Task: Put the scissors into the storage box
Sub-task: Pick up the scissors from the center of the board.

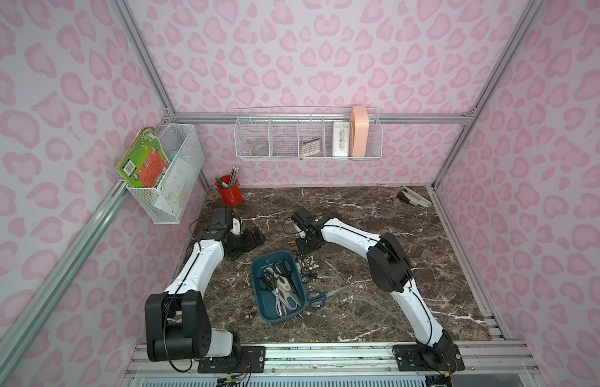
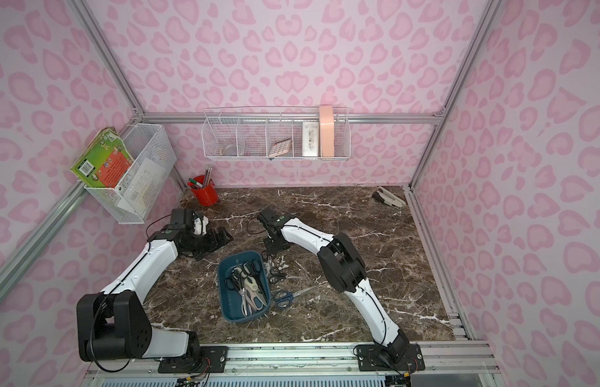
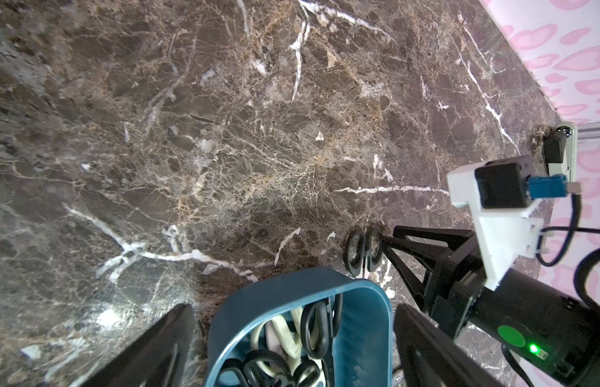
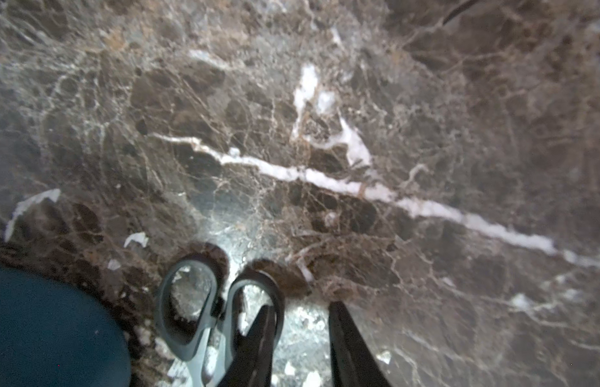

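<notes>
While several metal-bladed pairs, cream-handled shears (image 1: 284, 284) among them, lie heaped in the shallow teal-blue plastic storage box (image 1: 257, 288) with rounded corners, a small pair of black-handled scissors (image 4: 200, 338) lies flat on the veined brown marble-patterned surface (image 1: 375, 234) just beside the box's far end. The right gripper (image 4: 302, 307) stands over it, jaws partly apart, one slim black finger crossing a smooth oval handle ring, nothing clamped. Blue-handled scissors (image 1: 322, 296) lie near the box's side. The left gripper (image 1: 255, 238) hangs wide open, empty
</notes>
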Available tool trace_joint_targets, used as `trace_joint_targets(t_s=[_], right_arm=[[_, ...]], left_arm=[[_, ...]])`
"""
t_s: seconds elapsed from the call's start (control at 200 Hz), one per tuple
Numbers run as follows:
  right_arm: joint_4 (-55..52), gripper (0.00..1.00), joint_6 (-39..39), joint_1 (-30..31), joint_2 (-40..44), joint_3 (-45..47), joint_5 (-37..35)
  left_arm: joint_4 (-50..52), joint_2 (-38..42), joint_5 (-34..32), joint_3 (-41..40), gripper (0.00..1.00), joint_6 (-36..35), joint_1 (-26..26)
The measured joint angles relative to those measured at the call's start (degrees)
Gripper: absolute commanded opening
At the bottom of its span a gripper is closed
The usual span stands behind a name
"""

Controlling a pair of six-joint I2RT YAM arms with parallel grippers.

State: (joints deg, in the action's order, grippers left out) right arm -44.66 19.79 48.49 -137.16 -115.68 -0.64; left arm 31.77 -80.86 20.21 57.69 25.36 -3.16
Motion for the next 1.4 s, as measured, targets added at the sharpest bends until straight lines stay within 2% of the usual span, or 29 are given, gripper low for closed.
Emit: trace_joint_targets(t_s=[0.385, 0.795, 1.075, 1.4], right_arm=[[-0.37, 0.27, -0.15, 0.55, -1.44, -1.27, -0.22], [-1.49, 0.00, -0.28, 0.37, -2.29, -2.01, -2.03], [0.52, 0.00, -0.57, -0.68, -2.67, -2.10, -2.40], [3.72, 0.00, 2.67, -6.14, 0.83, 2.25, 0.02]], left_arm=[[0.00, 0.17, 0.00, 0.00, 0.98, 0.00, 0.00], [0.00, 0.17, -0.04, 0.04, 0.98, 0.00, 0.00], [0.02, 0.15, -0.09, 0.09, 0.98, 0.00, 0.00], [0.04, 0.11, -0.26, 0.28, 0.98, 0.00, 0.00]])
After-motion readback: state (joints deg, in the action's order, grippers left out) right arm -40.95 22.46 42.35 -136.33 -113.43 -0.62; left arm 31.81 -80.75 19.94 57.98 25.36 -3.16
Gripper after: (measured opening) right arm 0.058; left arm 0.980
